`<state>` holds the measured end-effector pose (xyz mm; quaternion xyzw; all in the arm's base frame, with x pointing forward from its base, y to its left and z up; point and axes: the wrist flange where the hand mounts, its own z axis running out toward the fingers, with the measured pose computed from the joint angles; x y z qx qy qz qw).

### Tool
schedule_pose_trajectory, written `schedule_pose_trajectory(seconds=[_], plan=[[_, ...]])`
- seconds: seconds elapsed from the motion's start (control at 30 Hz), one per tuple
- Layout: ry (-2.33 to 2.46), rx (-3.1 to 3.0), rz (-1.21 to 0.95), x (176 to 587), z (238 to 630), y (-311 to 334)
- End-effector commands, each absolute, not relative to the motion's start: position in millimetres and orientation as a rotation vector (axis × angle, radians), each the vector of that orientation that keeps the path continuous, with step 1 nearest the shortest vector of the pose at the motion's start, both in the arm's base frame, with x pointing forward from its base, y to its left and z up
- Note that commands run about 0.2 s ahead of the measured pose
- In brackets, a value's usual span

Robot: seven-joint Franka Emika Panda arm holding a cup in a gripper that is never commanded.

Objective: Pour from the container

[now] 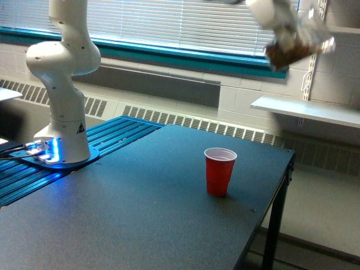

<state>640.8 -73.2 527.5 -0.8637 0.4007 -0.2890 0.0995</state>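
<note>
One clear container [298,45] of brown bits is seen blurred, held high by the gripper [269,14] — jaw state cannot be told; one red cup [219,171] is seen upright on the one black table [112,219].

On my dark counter [140,208] a red cup [219,171] stands upright, its white inside showing, toward the exterior view's right and near the far edge. Blue ribbed rails [107,138] lie along the counter's left side. Behind, I see closed window blinds [185,22] above a teal sill [185,56], a radiator grille [197,124] along the wall, and a white wall shelf [306,109] at the right.
</note>
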Motion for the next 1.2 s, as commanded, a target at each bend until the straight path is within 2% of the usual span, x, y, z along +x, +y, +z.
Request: schedule_pose_trajectory(seconds=[0.03,0.5,1.2], plan=[[1.183,-2.53,-0.935,630.3,549.7,-80.8],[1.107,-2.591,-0.95,606.0,544.7,-68.8],[0.881,-2.743,-0.905,552.5,505.3,-34.9]])
